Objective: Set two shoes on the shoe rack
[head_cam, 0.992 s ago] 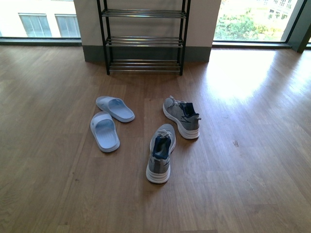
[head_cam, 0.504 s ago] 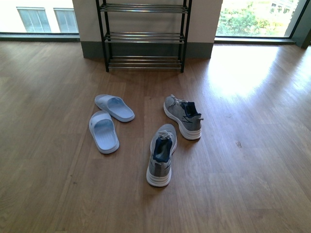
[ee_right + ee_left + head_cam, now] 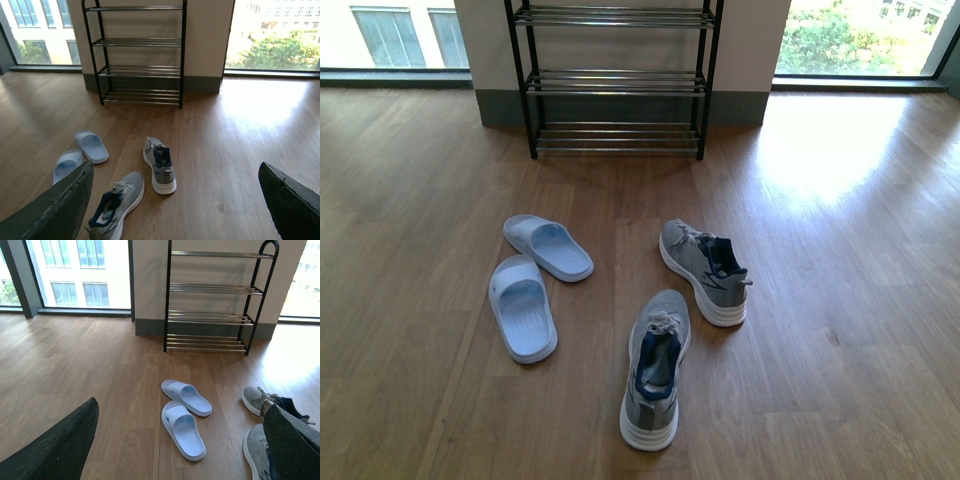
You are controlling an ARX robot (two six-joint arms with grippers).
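Wood floor (image 3: 840,400) has every shoe loose on it, grey sneakers (image 3: 703,270) and blue slides (image 3: 548,246) well short of the bare shoe rack (image 3: 615,80), both jaws wide open holding nothing, so nothing's placed yet.

All three cameras look forward over the floor (image 3: 840,250), sharing shoes (image 3: 705,270) and shoe rack (image 3: 615,82)

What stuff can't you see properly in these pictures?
- Front view: top of the black-framed chrome-bar shoe rack, cut off by the picture's edge.
- Left wrist view: grey knit sneakers partly hidden behind the left gripper's dark finger.
- Right wrist view: one pale blue rubber slide partly hidden behind the right gripper's finger.
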